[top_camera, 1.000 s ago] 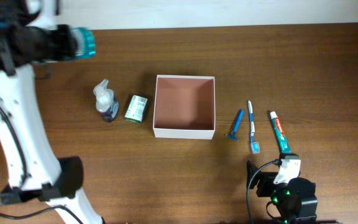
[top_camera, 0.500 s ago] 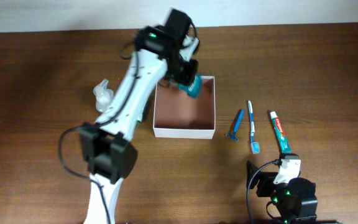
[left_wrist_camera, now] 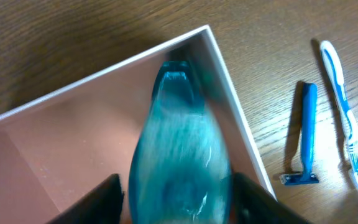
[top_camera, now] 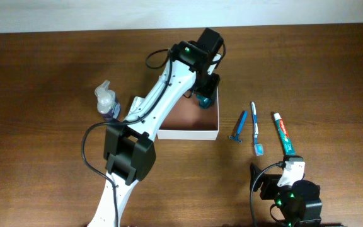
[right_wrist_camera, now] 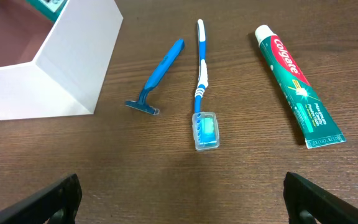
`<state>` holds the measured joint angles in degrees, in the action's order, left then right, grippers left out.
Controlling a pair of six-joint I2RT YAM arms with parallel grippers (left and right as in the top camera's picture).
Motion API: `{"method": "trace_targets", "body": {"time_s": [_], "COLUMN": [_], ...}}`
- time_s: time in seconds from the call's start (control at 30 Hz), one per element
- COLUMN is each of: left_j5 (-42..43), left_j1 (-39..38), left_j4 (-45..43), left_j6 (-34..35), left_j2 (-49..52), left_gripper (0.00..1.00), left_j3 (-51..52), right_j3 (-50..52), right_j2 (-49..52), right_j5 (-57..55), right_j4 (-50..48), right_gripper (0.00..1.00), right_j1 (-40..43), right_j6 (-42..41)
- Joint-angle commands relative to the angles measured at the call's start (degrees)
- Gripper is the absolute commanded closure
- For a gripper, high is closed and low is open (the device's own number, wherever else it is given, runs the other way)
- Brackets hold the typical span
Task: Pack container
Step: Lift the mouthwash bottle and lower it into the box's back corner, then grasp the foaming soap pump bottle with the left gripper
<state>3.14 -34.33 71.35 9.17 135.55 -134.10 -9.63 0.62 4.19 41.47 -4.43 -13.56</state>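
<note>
The container [top_camera: 189, 134] is a square white box with a reddish-brown inside, at the table's middle. My left arm reaches over it and hides much of it. My left gripper [top_camera: 204, 96] is opening around a teal bottle [top_camera: 203, 101] over the box's right side. In the left wrist view the bottle [left_wrist_camera: 179, 143] fills the space between my fingers [left_wrist_camera: 107, 196], above the box floor and near its right wall [left_wrist_camera: 236, 118]. My right gripper [right_wrist_camera: 182, 202] is open and empty, low over the table in front of the toiletries.
A blue razor [top_camera: 239, 127], a toothbrush [top_camera: 256, 128] and a toothpaste tube [top_camera: 284, 133] lie right of the box. A clear pump bottle [top_camera: 108, 103] stands to its left. The right arm [top_camera: 290, 192] sits at the front edge.
My left arm has swung in from the far left with the teal bottle, from the box's back edge to over its right side. The right arm has not moved.
</note>
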Motion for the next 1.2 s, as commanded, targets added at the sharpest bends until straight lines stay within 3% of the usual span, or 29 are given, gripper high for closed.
{"method": "trace_targets", "body": {"time_s": [0.0,0.07,0.3,0.5,0.67,0.73,0.77,0.83,1.17], "left_j5": [-1.49,-1.53,-6.78,-12.44,-11.32,-7.93,-1.97,-0.11,-3.65], "left_j1": [-0.46,-0.31,1.09,7.37,20.59,24.79,28.52,31.28,33.07], "left_j4": [1.81,5.31,23.96,25.35,25.35,25.35,25.35,24.87,11.87], "left_j6": [0.20,0.09,-2.86,-6.25,-6.27,-8.11,-11.06,-11.89,-13.60], "left_j2": [-0.59,-0.79,-1.86,-7.34,-14.73,-15.19,-15.10,-14.91,-14.58], "left_gripper": [0.24,0.07,0.01,0.01,0.00,0.01,0.01,0.01,0.08], "left_j3": [-2.05,-5.79,-28.85,-33.48,-24.65,-20.41,-15.17,-8.44,15.87], "right_j3": [0.28,0.28,0.28,0.28,0.28,0.28,0.28,0.28,0.28], "right_j2": [-0.33,-0.33,-0.33,-0.33,-0.33,-0.33,-0.33,-0.33,-0.33], "right_j5": [0.11,0.11,0.11,0.11,0.13,0.13,0.13,0.13,0.13], "right_j4": [-0.13,-0.13,-0.15,-0.15,-0.15,-0.13,-0.13,-0.15,-0.15], "right_gripper": [0.01,0.01,0.01,0.01,0.01,0.01,0.01,0.01,0.01], "right_j1": [0.33,0.33,0.33,0.33,0.33,0.33,0.33,0.33,0.33], "right_j6": [-0.44,-0.44,-0.44,-0.44,-0.44,-0.44,-0.44,-0.44,-0.44]}}
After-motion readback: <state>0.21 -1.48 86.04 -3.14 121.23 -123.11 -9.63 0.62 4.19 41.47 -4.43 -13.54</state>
